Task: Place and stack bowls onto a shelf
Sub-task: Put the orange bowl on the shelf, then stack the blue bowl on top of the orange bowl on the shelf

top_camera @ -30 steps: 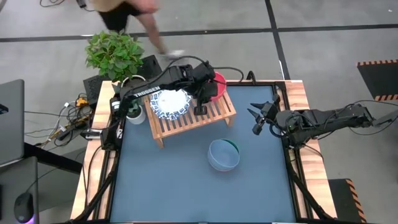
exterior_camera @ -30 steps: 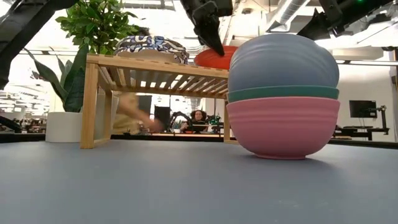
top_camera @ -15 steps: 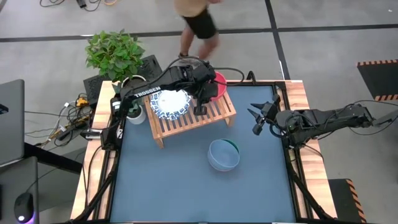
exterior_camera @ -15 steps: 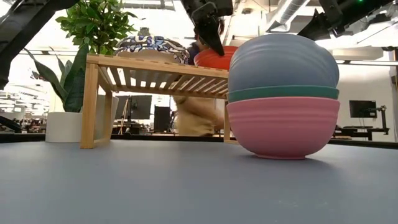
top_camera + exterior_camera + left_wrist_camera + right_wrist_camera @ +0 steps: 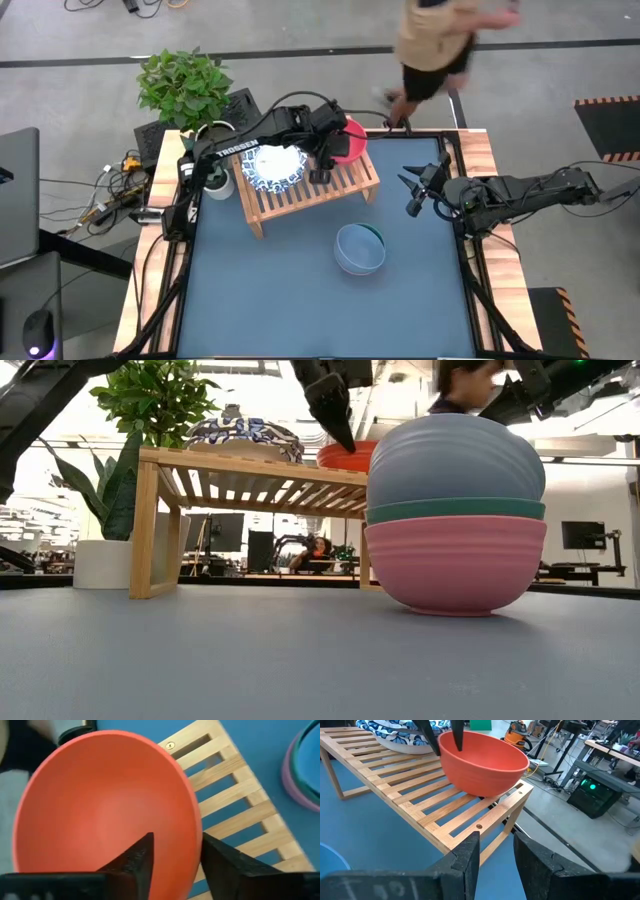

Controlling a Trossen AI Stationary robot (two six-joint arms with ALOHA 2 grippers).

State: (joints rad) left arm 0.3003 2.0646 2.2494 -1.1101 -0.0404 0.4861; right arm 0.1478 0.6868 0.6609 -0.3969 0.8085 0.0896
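Plain red round bowl (image 5: 482, 762) sits on the low light-wood slatted shelf (image 5: 415, 795), at the end beside the white blue-patterned bowl (image 5: 275, 165). Left gripper (image 5: 175, 857) straddles the red bowl's rim, fingers parted, not clamping. Blue-teal-pink bowl stack (image 5: 455, 515) stands on the table mat. Right gripper (image 5: 412, 190) hovers apart at table's right side, jaws slightly open, empty.
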